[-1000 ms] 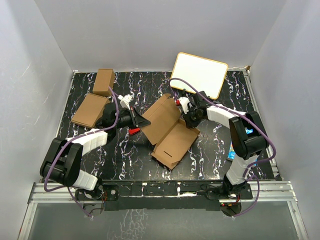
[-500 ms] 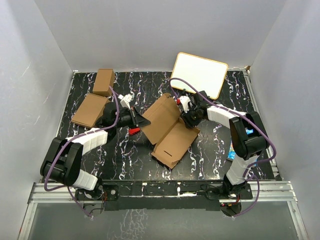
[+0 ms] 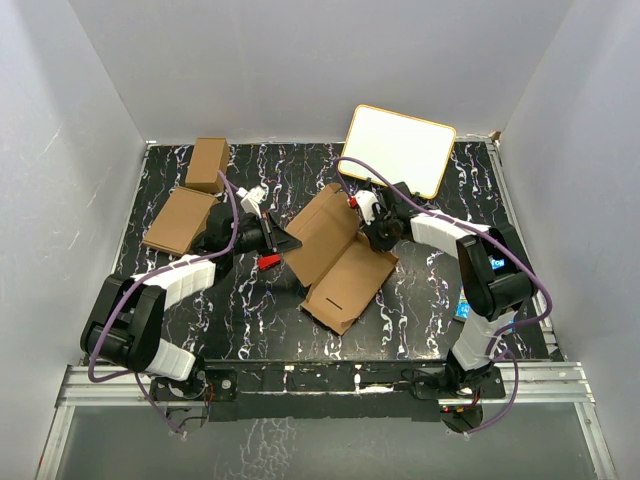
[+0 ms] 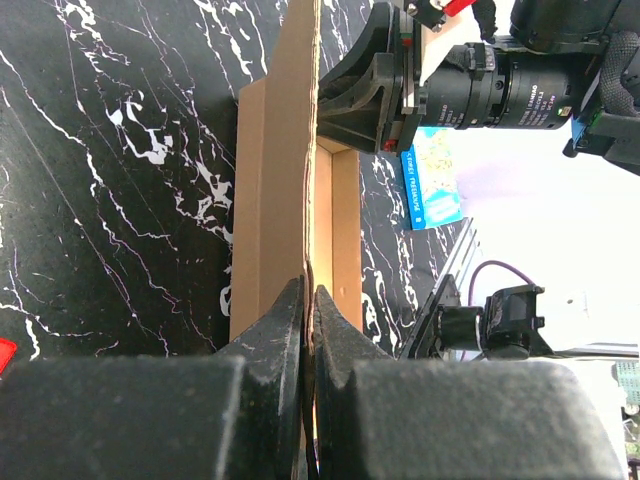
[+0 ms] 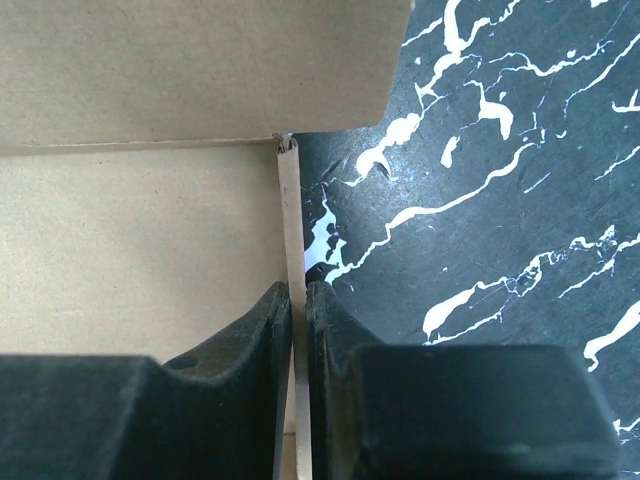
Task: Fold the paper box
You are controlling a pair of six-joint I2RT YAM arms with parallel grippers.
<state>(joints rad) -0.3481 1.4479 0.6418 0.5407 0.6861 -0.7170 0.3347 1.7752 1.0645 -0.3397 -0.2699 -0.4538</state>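
The paper box [image 3: 340,258] is a brown die-cut cardboard sheet, partly folded, in the middle of the black marbled table. One panel stands raised towards the back left. My left gripper [image 3: 290,243] is shut on the box's left edge; in the left wrist view the cardboard [image 4: 300,150] runs edge-on between the shut fingers. My right gripper [image 3: 372,238] is shut on a thin raised side wall at the box's right edge. In the right wrist view that wall [image 5: 290,220] passes between the shut fingers [image 5: 262,330], with the flat panel [image 5: 130,230] to its left.
Two other brown cartons stand at the back left: a small squarish one [image 3: 207,164] and a thicker one [image 3: 181,221]. A white board [image 3: 400,149] leans at the back right. A small red item [image 3: 268,262] lies by the left gripper. A blue packet [image 3: 464,303] lies near the right arm.
The right gripper has shifted slightly back and left with the box's right wall; the box's right edge moved a little with it. The left gripper holds still.
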